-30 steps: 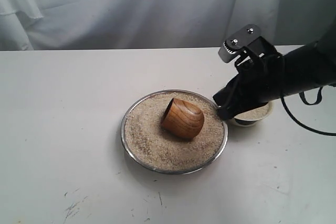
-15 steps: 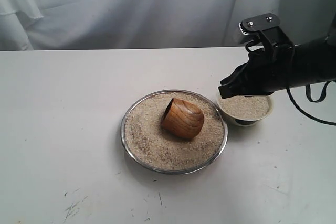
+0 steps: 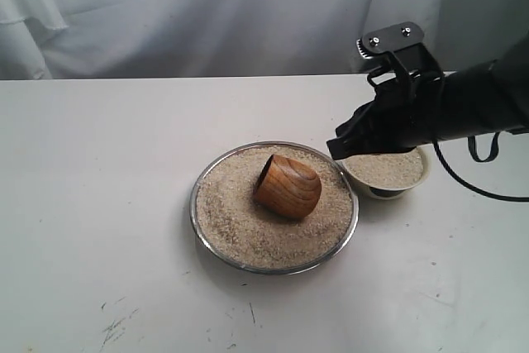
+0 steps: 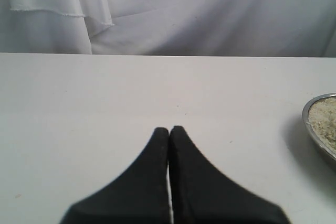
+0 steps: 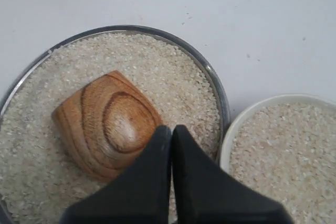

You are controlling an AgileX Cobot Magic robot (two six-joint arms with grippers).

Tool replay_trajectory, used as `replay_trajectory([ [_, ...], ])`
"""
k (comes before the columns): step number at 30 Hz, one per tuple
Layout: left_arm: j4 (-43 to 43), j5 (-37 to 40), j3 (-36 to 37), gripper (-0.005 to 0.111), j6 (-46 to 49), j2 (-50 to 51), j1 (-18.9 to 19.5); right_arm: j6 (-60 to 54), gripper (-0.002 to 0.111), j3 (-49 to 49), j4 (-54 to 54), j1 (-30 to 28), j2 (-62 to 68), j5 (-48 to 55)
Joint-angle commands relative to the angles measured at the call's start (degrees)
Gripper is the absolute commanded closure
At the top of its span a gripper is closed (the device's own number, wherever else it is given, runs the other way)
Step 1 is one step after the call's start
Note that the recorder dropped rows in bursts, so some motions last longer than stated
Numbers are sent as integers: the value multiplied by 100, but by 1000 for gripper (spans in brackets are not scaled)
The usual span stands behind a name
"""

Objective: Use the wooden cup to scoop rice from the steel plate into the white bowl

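Left gripper [image 4: 169, 130], clenched empty, hangs over the table [image 4: 79, 98]. The cup [image 3: 287, 187] lies tipped on the rice [image 3: 235, 225] in the plate [image 3: 195, 204]; the right gripper [image 3: 335, 151], clenched empty, hovers between plate and rice-filled bowl [image 3: 421, 178].

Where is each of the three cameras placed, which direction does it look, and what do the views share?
Exterior view: off the arms, looking down across the table toward a curtain; shows the right arm and right gripper.
Left wrist view: on the left arm, looking across the table toward the curtain; shows the left gripper, fingers shut.
Right wrist view: on the right arm, looking down at the wooden cup and white bowl; shows the right gripper, fingers shut.
Shared: all three catch the steel plate with rice.
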Motion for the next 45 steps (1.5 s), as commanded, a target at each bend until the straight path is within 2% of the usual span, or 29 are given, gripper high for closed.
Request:
replay_trajectory([
  [1,-4,-36,26,107,-18,-29,-9,1294,108,-18,-1577,143,-60,-343],
  [4,-4,-36,26,107,-18,-29,-9,2721,108,-18,-2750,272,-60,-583],
  [8,-4,-36,26,107,-18,-29,-9,3975,108,-18,-4084,513,-131,-809],
  [11,-4,-36,26,107,-18,-29,-9,4744,108,-18,-4852,662,-262,-926],
  [15,-4,-36,26,107,-18,-29,-9,5160,108,-18,-5547,770,-513,-949],
  [25,-4,-36,26,107,-18,-29,-9,4996,108,286,-5639,620,-662,-1019],
  [32,-4,-36,26,107,-18,-29,-9,6175,108,474,-6727,487,-662,-1238],
  [45,-4,-36,26,107,-18,-29,-9,6227,108,676,-6505,487,-662,-1523],
])
